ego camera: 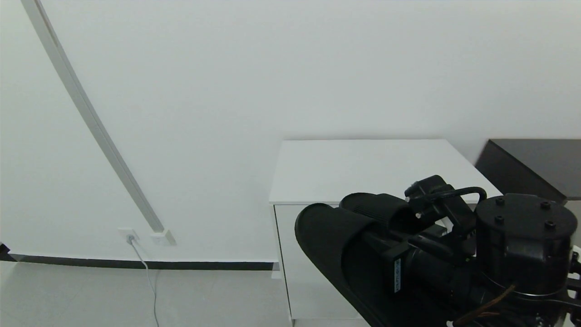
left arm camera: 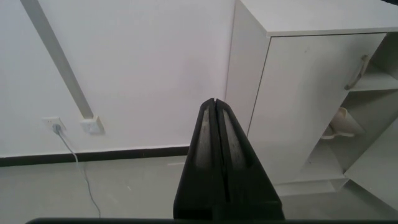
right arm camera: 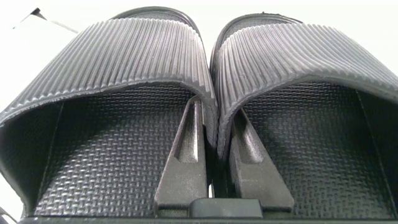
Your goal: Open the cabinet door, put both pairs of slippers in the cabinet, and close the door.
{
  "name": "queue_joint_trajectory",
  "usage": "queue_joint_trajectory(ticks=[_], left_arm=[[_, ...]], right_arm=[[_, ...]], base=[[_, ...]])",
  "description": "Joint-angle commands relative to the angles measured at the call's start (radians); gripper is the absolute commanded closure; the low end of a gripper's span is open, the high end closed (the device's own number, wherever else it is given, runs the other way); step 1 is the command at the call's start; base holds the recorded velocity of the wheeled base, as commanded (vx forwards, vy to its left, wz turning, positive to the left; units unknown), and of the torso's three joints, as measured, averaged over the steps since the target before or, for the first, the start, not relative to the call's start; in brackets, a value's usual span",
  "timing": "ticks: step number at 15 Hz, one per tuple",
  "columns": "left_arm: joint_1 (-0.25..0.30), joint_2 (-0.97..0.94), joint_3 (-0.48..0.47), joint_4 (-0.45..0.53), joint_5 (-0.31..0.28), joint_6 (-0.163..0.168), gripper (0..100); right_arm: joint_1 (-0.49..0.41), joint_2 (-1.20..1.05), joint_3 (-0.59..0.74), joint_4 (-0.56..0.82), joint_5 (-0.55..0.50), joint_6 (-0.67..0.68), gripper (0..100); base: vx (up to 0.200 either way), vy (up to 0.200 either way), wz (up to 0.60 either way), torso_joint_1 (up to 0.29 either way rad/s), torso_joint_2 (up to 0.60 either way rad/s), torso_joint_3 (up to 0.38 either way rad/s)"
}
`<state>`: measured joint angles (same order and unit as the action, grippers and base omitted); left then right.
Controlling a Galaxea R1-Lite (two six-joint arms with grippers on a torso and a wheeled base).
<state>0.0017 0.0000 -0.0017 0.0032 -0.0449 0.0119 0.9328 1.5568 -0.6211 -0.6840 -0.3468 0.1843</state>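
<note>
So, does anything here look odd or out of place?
Nothing stands out. The right gripper holds the black slippers, one finger inside each, pinching their inner edges. The cabinet has one door open, with a pale item on a shelf.

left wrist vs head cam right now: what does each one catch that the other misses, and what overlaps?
Left wrist: the left gripper, fingers shut and empty; an open shelved compartment; a pale item, possibly slippers, on a shelf.
Head: the pair of black ribbed rubber slippers carried on the right arm; a dark grey tabletop at far right.
Both: the white cabinet, the slanted white cable duct, the wall socket with its cable.
</note>
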Motion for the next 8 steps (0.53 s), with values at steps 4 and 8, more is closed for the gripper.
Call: queue_joint_trajectory(ticks=[4,8], left_arm=[[0.000,0.000,0.000,0.000,0.000,0.000,100],[0.000,0.002,0.000,0.000,0.000,-0.001,100]], right_arm=[[0.003,0.006,0.003,0.000,0.000,0.000,100],[0.003,0.008,0.004,0.000,0.000,0.000,100]], base=[[0.000,-0.050,0.00,0.001,0.00,0.001],[0.000,-0.200,0.00,0.002,0.00,0.004]])
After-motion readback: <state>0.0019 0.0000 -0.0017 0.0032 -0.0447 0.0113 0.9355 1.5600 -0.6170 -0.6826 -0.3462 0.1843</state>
